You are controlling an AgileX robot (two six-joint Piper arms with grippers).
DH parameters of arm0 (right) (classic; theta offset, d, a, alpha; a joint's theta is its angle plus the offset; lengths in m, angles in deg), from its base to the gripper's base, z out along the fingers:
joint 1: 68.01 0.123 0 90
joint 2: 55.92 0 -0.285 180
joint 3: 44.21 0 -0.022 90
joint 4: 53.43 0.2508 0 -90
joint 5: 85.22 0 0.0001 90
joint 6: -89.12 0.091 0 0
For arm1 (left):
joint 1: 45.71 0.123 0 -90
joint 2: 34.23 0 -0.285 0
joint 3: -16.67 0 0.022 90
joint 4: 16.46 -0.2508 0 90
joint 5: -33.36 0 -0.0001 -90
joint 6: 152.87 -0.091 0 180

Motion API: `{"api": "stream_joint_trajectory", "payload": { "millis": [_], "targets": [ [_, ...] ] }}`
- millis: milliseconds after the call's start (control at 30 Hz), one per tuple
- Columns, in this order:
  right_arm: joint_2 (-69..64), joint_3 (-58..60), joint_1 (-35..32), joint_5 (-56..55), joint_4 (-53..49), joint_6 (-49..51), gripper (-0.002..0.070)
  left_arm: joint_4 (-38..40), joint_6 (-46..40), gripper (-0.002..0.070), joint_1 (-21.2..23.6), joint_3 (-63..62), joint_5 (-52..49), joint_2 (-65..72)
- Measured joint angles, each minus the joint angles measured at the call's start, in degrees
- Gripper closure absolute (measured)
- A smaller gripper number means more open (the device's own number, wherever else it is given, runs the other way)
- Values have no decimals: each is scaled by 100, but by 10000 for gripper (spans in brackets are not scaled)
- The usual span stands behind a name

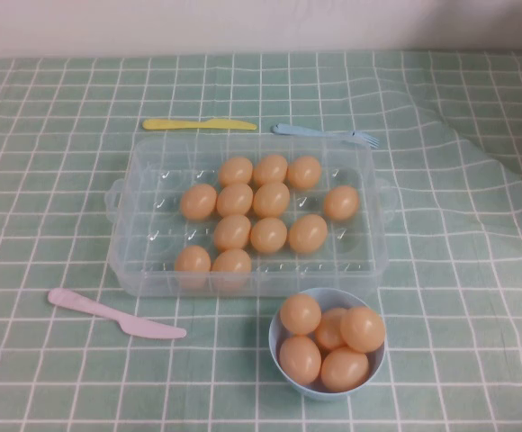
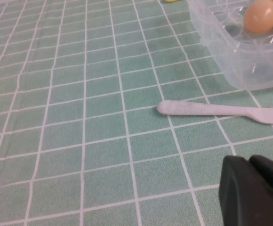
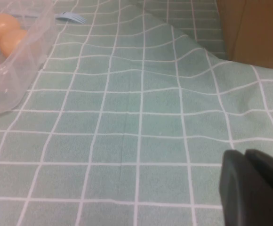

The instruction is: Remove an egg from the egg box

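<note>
A green checked tabletop [image 1: 54,225]. At far left, the left hand [image 2: 254,188] hovers low over bare cloth, fingers together, empty, near a pink plastic knife [image 1: 112,313]. In the centre sits the clear egg box [image 1: 144,216], holding twelve eggs; one egg [image 1: 340,202] lies alone towards its right side. Behind it lie a yellow knife [image 1: 198,124] and blue fork [image 1: 326,133]. In front, a blue bowl [image 1: 283,355] holds five eggs. At right, the right hand [image 3: 254,186] hovers closed and empty, well apart from the box

We see little of our body: the left gripper [image 2: 254,190] is a matte black, rounded block with one seam, and the right gripper [image 3: 253,186] looks alike, black, smooth, seam down it.
</note>
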Motion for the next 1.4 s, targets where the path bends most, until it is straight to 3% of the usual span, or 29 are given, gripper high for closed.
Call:
{"api": "stream_joint_trajectory", "payload": {
  "millis": [367, 900, 1400],
  "targets": [
    [0, 0, 0, -169, 271, 0, 694, 0, 0, 678, 0, 0, 0, 0],
    [18, 0, 0, -1447, 2693, 0, 694, 0, 0, 678, 0, 0, 0, 0],
    [27, 0, 0, -1496, 2788, -16, 694, -2, 0, 678, 0, 0, 0, 0]
  ]
}}
